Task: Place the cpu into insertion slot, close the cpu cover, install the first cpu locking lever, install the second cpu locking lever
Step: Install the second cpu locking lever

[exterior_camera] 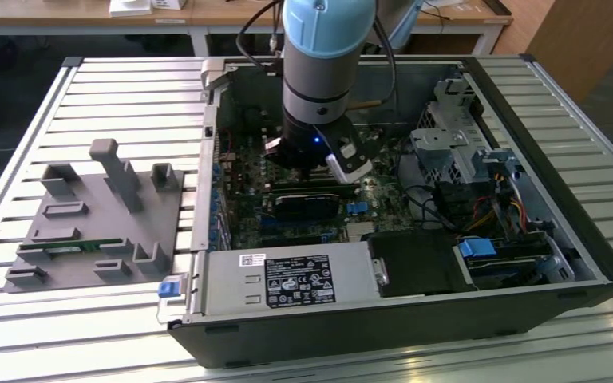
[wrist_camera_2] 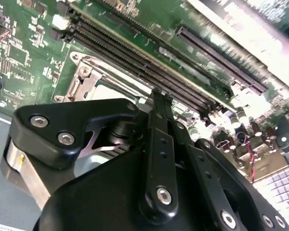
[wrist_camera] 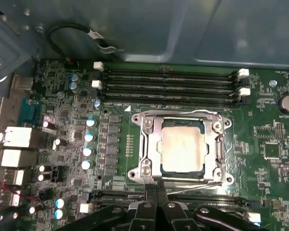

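- Silvery metal top of the cpu [wrist_camera: 182, 149] lying flat and square inside the insertion slot [wrist_camera: 135, 174], just ahead of the fingertips in the first wrist view; seated level, corners in line with the socket frame.
- Lowered over it, the cpu cover [wrist_camera: 149, 139], its window framing the chip and its rails resting along the chip's edges; judged closed, so as to clamp the chip down onto the socket.
- Between cover and fingertips, a thin wire locking lever [wrist_camera: 192, 184] running along the socket's near edge; cannot tell whether hooked under its catch.
- Gripper [wrist_camera: 156, 192] poised low inside the open computer case [exterior_camera: 392, 335], fingers drawn together with no gap showing and nothing seen pinched between them; tips almost at the near edge of the socket, probably narrowed like this to press on the thin lever rather than to grasp.
- Beyond the socket from the tool, a bank of long black memory slots [wrist_camera: 168, 82], unoccupied.
- Well away from the tool, outside the case, a grey parts fixture [exterior_camera: 93, 215].
- Writing: a black label [exterior_camera: 296, 281] on the power supply, densely printed; fine white lettering across the green board; none of it legible enough to report.
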